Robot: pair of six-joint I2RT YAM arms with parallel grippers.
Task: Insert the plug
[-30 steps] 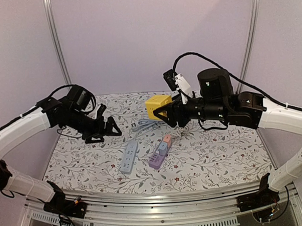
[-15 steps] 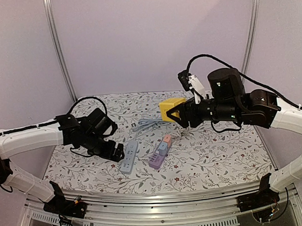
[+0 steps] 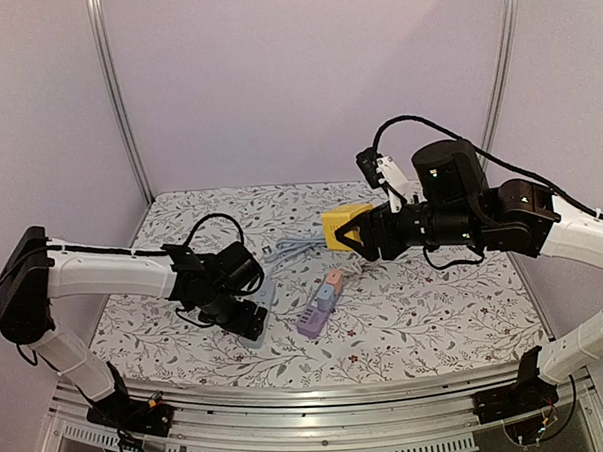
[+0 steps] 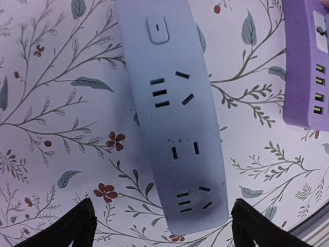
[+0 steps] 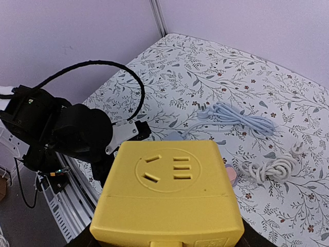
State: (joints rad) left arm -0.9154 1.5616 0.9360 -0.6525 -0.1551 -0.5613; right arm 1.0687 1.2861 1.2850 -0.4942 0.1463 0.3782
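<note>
Two hands: right hand [image 3: 359, 232] grips yellow cube [image 5: 167, 198], left hand [image 4: 163, 229] spread wide over power strip [image 4: 175, 128].

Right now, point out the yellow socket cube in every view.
Top external: yellow socket cube right of centre, held above the table by the right fingers.
Left wrist: not in it.
Right wrist: cube fills the bottom centre.
Shared landmark: pale blue cable, left of the cube from above, upper right in the right wrist view.
</note>
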